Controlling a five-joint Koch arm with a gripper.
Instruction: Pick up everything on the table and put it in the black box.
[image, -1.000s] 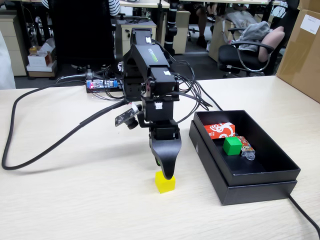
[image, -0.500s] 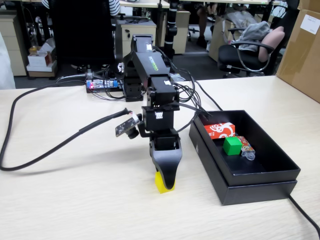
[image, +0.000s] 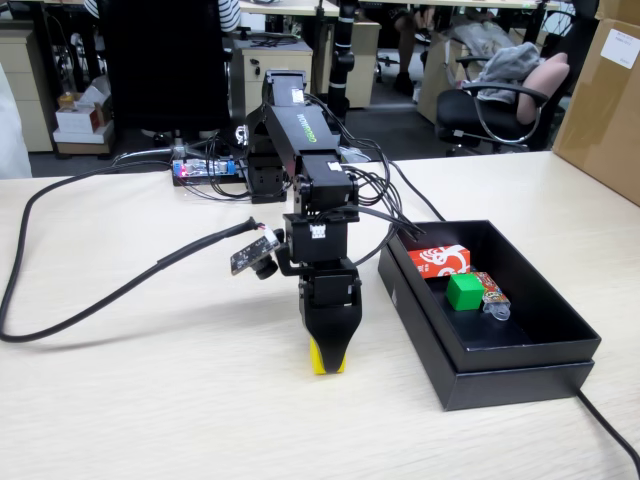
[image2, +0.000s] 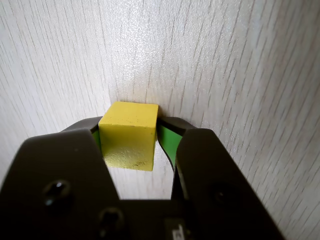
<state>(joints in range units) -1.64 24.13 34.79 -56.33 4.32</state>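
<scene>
A yellow cube (image: 322, 360) stands on the pale wood table (image: 150, 400), left of the black box (image: 520, 355). My gripper (image: 328, 352) points straight down over it. In the wrist view the cube (image2: 129, 140) sits between my two jaws, and the green pads press against both of its sides; the gripper (image2: 130, 122) is shut on it at table level. Inside the black box lie the red block with white swirls (image: 440, 261) and the green cube (image: 463, 292).
A small patterned tube (image: 490, 292) lies in the box beside the green cube. A thick black cable (image: 90, 300) curves over the table's left part. A brown carton (image: 600, 90) stands at the far right. A circuit board (image: 205, 168) sits left of the arm's base.
</scene>
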